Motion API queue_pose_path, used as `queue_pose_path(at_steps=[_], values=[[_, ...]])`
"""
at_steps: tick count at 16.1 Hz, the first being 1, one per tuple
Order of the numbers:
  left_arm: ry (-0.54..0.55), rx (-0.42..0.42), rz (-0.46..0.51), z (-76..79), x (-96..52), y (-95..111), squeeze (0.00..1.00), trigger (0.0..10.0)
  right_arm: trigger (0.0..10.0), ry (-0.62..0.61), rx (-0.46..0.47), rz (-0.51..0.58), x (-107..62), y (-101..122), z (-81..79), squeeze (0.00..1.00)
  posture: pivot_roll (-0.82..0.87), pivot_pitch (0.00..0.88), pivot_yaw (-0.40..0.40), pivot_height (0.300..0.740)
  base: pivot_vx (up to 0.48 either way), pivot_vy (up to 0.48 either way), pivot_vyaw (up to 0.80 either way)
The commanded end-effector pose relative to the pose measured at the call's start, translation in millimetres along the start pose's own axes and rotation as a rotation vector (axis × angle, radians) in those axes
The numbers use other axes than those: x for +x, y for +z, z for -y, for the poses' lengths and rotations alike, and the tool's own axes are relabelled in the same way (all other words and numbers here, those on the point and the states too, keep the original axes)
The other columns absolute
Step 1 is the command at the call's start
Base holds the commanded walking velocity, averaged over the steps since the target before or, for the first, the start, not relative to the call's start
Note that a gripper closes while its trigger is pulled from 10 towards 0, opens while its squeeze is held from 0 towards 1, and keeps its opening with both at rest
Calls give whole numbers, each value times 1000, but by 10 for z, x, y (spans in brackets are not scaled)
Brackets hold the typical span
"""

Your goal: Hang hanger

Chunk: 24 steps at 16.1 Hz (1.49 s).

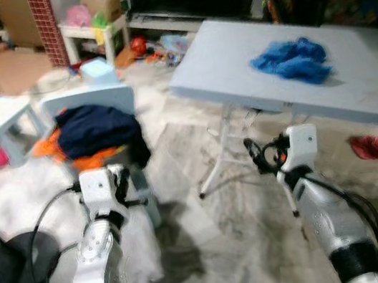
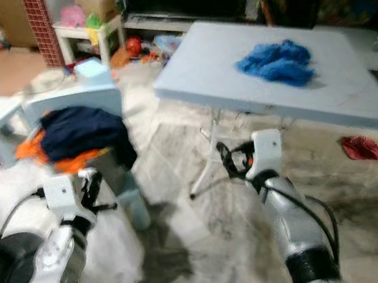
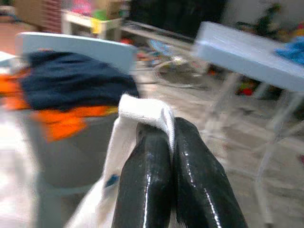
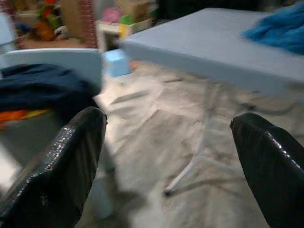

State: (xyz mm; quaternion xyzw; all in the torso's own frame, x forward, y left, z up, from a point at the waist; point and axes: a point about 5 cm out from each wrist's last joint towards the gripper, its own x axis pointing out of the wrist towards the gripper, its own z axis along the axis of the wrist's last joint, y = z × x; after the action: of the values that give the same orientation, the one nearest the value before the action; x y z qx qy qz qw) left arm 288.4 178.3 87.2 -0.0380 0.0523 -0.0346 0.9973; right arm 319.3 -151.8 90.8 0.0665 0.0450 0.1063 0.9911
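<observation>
Two pincers are in view, and they are in different states. The left pincer (image 3: 173, 175) has its black fingers pressed together on a fold of white cloth (image 3: 145, 114), which hangs down from it beside the left arm. The right pincer (image 4: 171, 166) is spread wide with nothing between its fingers, and it hovers above the floor (image 1: 211, 232) in front of the worktop (image 1: 234, 61).

I cannot see any hanger in these pictures, and I cannot see a rail or a hook for it either. So the step in hand seems to be to carry the white cloth and to look for the hanger. To do it well, the left pincer should keep a firm pinch, because it holds only a narrow fold and the cloth could slip out. The long hanging part of the cloth may also drag or catch on the chair (image 1: 91, 100) just beside it. The free right pincer is ready to take a hanger when one is found.

The worktop is pale grey-blue and stands on thin folding legs. A blue cloth (image 1: 291, 60) lies near its middle. The chair carries a heap of dark navy and orange clothes (image 1: 93, 132). The room is cluttered with toys along the far wall, and a red rag (image 1: 371, 147) lies on the floor.
</observation>
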Motion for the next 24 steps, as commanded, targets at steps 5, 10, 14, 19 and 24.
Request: queue_pose_path(at_steps=[5, 10, 14, 19, 24], values=[[-52, -33, 57, 92, 36, 90, 0, 10000, 10000, 25, 20, 8, -23, 61, 29, 0, -45, 0, -99, 740, 0, 219, 0], [-81, -60, 71, 86, 15, 99, 0, 10000, 10000, 14, 36, 8, -26, 70, 33, 0, -48, 0, -97, 740, 0, 0, 0], [-101, -82, 78, 85, 12, 109, 0, 10000, 10000, 12, 40, -3, -22, 62, 44, 0, -49, 0, -96, 740, 0, 0, -114], [-98, -85, 75, 78, 23, 102, 0, 10000, 10000, 14, 39, -3, -16, 64, 38, 0, -51, 0, -96, 740, 0, 0, -579], [-100, -87, 76, 84, 26, 102, 0, 10000, 10000, 13, 36, -1, -16, 67, 41, 0, -52, 0, -96, 740, 0, 0, -583]])
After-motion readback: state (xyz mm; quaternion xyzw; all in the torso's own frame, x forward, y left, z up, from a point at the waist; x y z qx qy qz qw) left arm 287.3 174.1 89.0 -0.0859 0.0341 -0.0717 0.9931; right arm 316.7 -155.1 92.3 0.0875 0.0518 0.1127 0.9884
